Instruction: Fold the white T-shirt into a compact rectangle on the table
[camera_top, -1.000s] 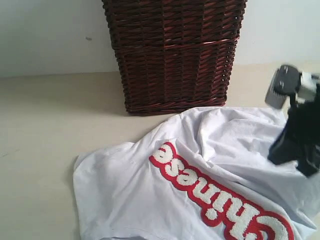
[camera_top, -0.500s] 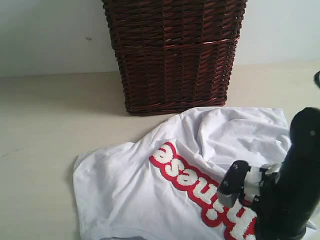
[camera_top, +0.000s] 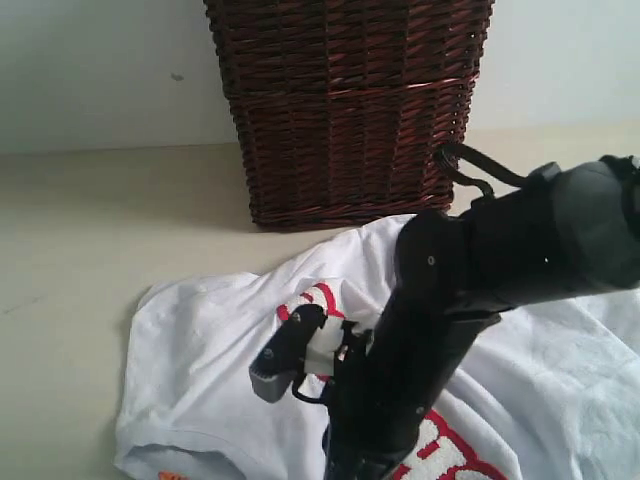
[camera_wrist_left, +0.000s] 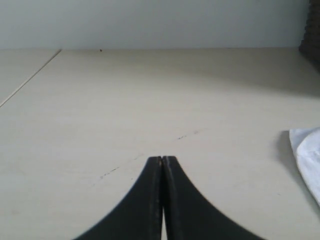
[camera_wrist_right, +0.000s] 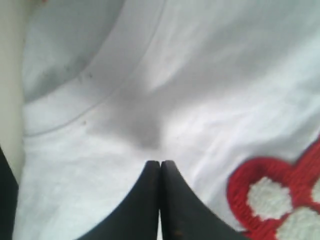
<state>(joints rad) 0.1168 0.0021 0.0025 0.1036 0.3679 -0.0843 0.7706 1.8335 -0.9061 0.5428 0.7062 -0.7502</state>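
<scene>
The white T-shirt (camera_top: 200, 390) lies wrinkled on the table (camera_top: 80, 250), its red-outlined letters (camera_top: 320, 300) mostly covered by my right arm (camera_top: 440, 300). An orange tag (camera_top: 172, 476) shows at the shirt's near left corner. My right gripper (camera_wrist_right: 160, 162) is shut, its tips together right over the white cloth beside a red and white letter (camera_wrist_right: 272, 195); nothing shows between them. Off to the shirt's left, my left gripper (camera_wrist_left: 163, 158) is shut and empty over bare table. The shirt's edge (camera_wrist_left: 307, 155) shows in the left wrist view.
A tall dark brown wicker basket (camera_top: 350, 110) stands just behind the shirt, against a pale wall (camera_top: 100, 60). Bare table stretches to the left of the shirt. The right arm's black cable (camera_top: 470, 165) loops near the basket's front.
My right arm has swung from the right edge leftward and down across the shirt, now covering its middle. The shirt's left edge has shifted left and bunched. The left gripper stays shut.
</scene>
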